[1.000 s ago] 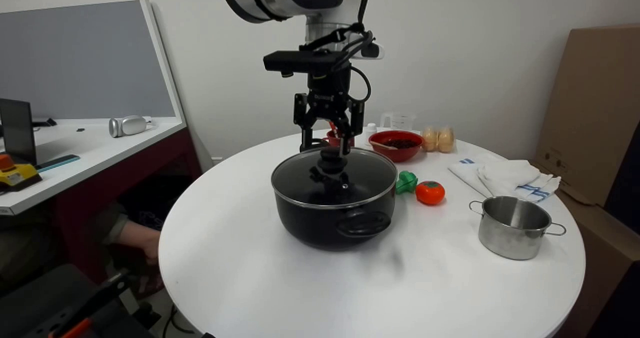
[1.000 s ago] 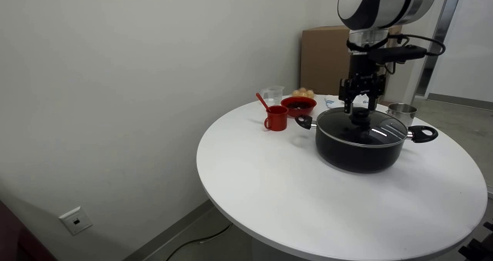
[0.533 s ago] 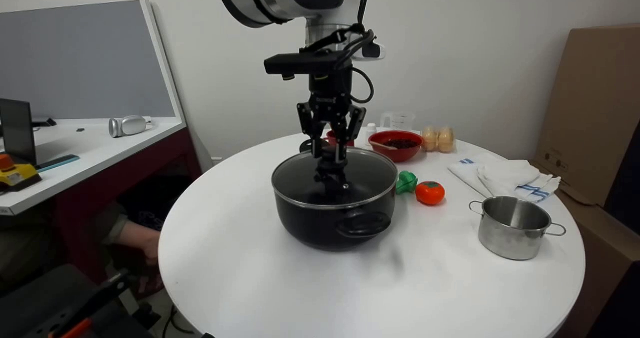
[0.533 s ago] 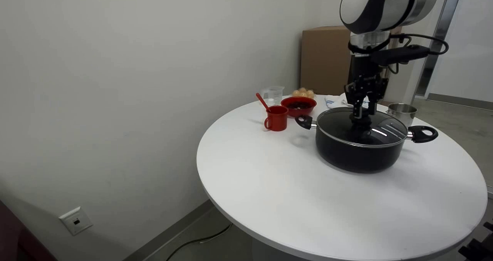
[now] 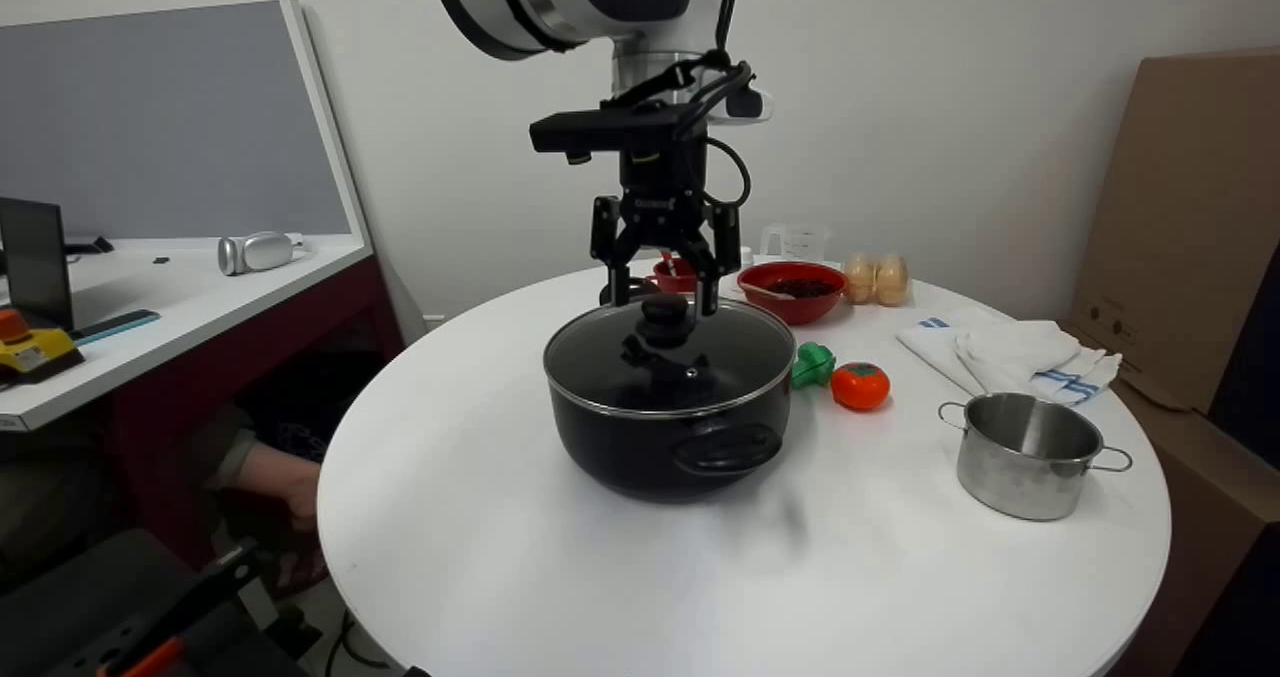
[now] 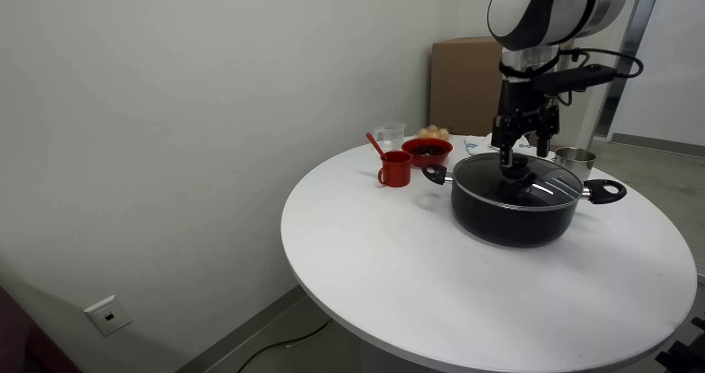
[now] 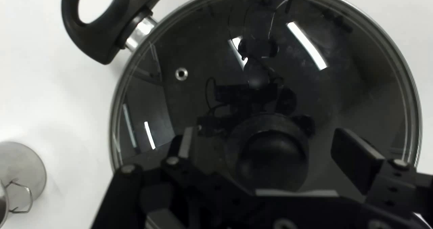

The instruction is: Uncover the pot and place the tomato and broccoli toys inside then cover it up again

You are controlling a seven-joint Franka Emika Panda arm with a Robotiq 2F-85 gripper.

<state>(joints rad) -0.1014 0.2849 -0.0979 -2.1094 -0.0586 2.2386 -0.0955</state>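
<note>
- The round black pot [image 6: 512,224] is standing upright, handle-to-handle axis running sideways in an exterior view.
- The dark glass lid [image 5: 668,375] is covering it, black knob [image 7: 274,158] upward.
- The black gripper [image 5: 663,300] is holding fingers [image 7: 355,159] apart around the knob.
- Red tomato [image 5: 860,387] and green broccoli [image 5: 814,365] toys are lying alongside.

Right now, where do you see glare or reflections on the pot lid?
Wrist view: several bright strips and darker reflections across the lid; in an exterior view, a white streak below and right of its knob; in an exterior view, dark shapes under the knob, likely reflecting the gripper.
</note>
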